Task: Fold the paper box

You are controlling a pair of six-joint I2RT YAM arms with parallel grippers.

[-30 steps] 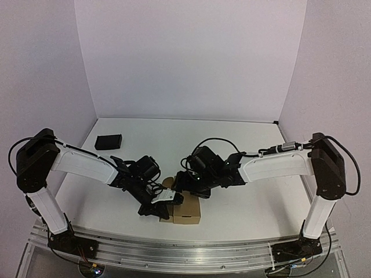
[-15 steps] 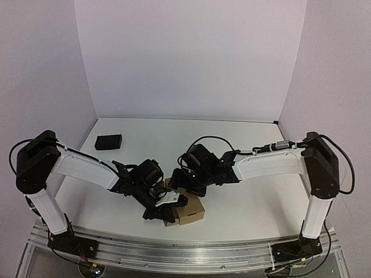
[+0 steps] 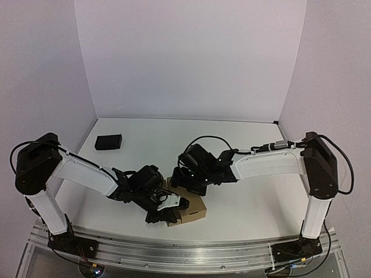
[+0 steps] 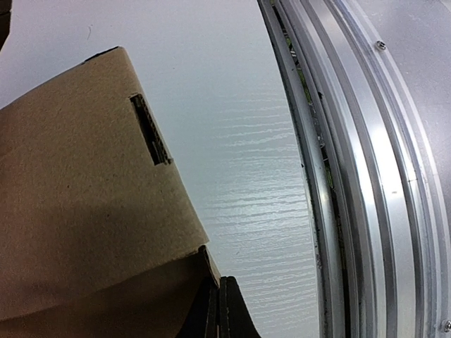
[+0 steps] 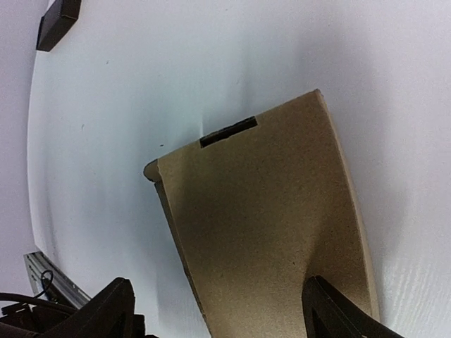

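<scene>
Brown paper box, between parted right fingers

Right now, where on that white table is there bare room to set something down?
The far half of the white table is bare, from the small black rectangular block across to the right wall. The near right corner is free too. Crowded: front centre, where the left gripper and right gripper meet at the brown cardboard box.

White-shelled arms, black joints, seemingly black left gripper and right gripper, looping cables
</scene>
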